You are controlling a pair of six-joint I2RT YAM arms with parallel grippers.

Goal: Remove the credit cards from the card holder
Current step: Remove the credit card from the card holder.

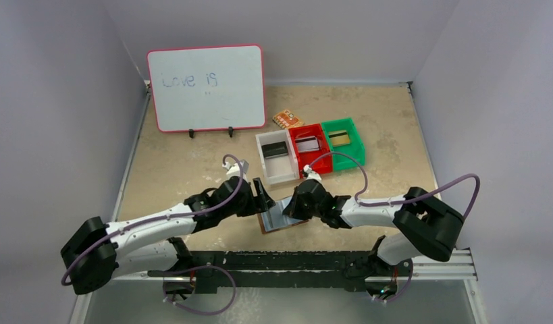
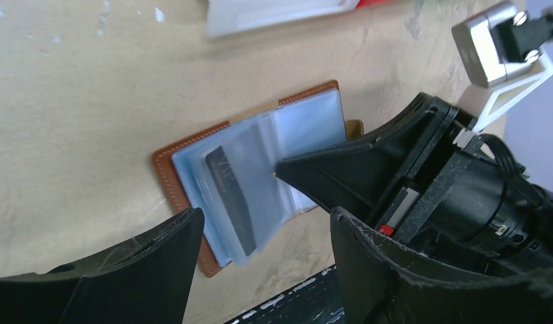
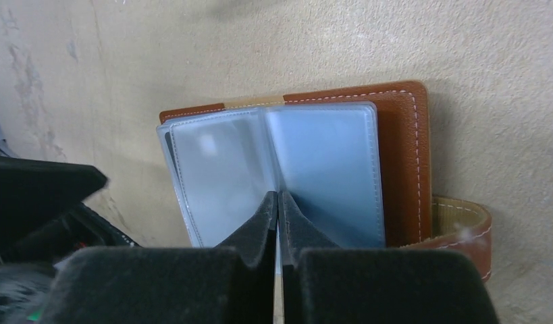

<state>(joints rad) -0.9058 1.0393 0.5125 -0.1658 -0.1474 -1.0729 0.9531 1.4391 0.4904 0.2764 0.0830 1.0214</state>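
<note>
The brown card holder (image 1: pixel 274 222) lies open on the table between my two grippers, its pale blue clear pockets fanned up. In the left wrist view a dark credit card (image 2: pixel 229 196) sits inside one pocket of the card holder (image 2: pixel 167 169). My right gripper (image 3: pixel 278 200) is shut on a clear pocket leaf at the holder's (image 3: pixel 398 155) middle fold. It shows in the top view (image 1: pixel 295 204) at the holder's right. My left gripper (image 2: pixel 267 233) is open and empty, just above the holder's far-left edge. It is at the holder's left in the top view (image 1: pixel 263 194).
Behind the holder stand a white bin (image 1: pixel 268 170), a red bin (image 1: pixel 312 159) and a green bin (image 1: pixel 357 139), each with a card inside. An orange patterned packet (image 1: pixel 285 119) and a whiteboard (image 1: pixel 207 88) stand further back. The holder's snap tab (image 3: pixel 462 223) sticks out on its right.
</note>
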